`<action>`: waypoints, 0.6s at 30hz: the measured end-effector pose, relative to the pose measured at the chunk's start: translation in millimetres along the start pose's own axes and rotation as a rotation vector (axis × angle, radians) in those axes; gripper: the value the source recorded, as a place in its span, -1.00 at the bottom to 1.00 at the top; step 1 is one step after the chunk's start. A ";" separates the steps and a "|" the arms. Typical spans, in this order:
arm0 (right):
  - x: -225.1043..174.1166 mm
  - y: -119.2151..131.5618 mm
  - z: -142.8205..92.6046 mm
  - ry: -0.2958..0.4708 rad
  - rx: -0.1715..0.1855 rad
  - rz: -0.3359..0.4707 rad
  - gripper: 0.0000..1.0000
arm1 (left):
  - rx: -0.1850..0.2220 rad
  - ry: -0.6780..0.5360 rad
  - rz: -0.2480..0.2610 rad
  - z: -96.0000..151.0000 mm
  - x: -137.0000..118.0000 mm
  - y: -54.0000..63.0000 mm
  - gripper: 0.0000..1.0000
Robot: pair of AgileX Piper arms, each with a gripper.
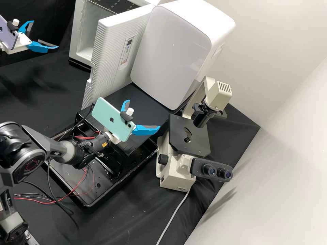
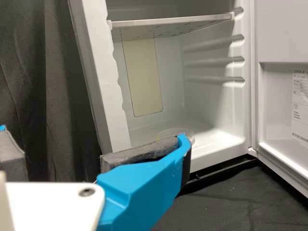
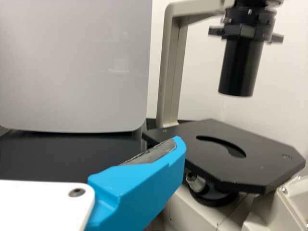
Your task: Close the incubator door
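Note:
The white incubator (image 1: 79,44) stands with its door (image 1: 114,61) swung wide, the ribbed outer face toward the bench front. Left gripper (image 1: 45,34) is open at the upper left, apart from the incubator's open side. In the left wrist view, left gripper (image 2: 62,154) has its spread fingers before the cavity, with the incubator door (image 2: 281,43) beyond them, inner side showing. Near the black platform, right gripper (image 1: 143,114) stands open and empty in front of the door, not touching it. In the right wrist view, right gripper (image 3: 89,149) shows one blue finger beside the microscope stage.
A white rounded device (image 1: 173,51) stands close beside the door. The microscope (image 1: 189,136) is right of the right gripper. A black tray (image 1: 85,200) with loose wires lies under the right arm. A clear dish (image 2: 185,134) sits on the incubator floor below a shelf (image 2: 168,21).

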 end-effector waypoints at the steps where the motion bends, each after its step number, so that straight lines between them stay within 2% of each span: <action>1: 0.0 0.3 -0.5 0.006 -0.001 0.004 -1.00 | 0.000 0.000 0.000 0.0 0.0 0.0 1.00; 11: 24.7 17.9 -26.5 0.130 -0.027 0.057 -1.00 | 0.000 0.000 0.000 0.0 0.0 0.0 1.00; 15: 39.3 20.8 -36.9 0.168 -0.026 0.075 -1.00 | 0.000 0.000 0.000 0.0 0.0 0.0 1.00; 18: 49.1 20.9 -46.2 0.201 -0.039 0.085 -1.00 | 0.000 0.000 0.000 0.0 0.0 0.0 1.00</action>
